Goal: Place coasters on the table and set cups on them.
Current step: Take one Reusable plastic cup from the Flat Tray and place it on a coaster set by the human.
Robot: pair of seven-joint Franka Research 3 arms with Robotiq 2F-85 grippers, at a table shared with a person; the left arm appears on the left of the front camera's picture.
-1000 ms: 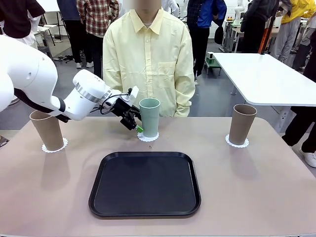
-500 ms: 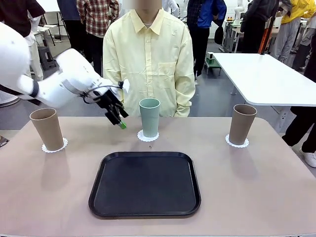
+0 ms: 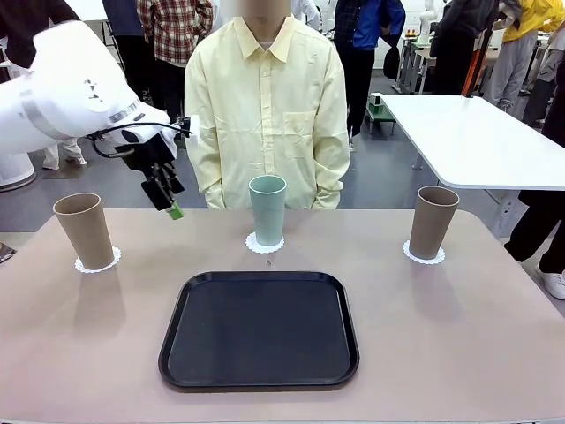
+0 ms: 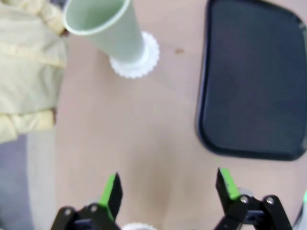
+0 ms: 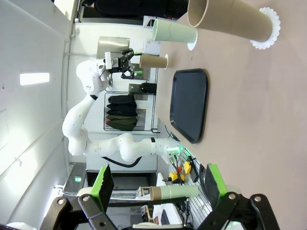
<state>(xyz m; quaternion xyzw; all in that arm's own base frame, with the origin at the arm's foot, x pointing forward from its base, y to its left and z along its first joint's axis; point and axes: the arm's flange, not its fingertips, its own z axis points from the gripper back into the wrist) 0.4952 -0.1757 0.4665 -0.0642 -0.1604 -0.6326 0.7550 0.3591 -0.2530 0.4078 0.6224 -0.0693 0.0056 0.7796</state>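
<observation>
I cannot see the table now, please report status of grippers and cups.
Left gripper open, empty, raised left of mint-green cup. Right gripper open, empty. Three cups upright on coasters. Nothing blocking.

In the left wrist view the mint-green tapered tumbler is soft with blur, and its rim runs off the top edge. The black rectangular tray with rounded corners is cut by the top and right edges. A scalloped white disc peeks in at the bottom edge, mostly cut away.

In the front view the left gripper is seen edge-on, so the gap between its fingers cannot be judged there. The nearer taupe-brown tumbler in the right wrist view loses part of its rim at the top edge. The farther brown tumbler stands beyond the left arm's gripper, too small to read.
</observation>
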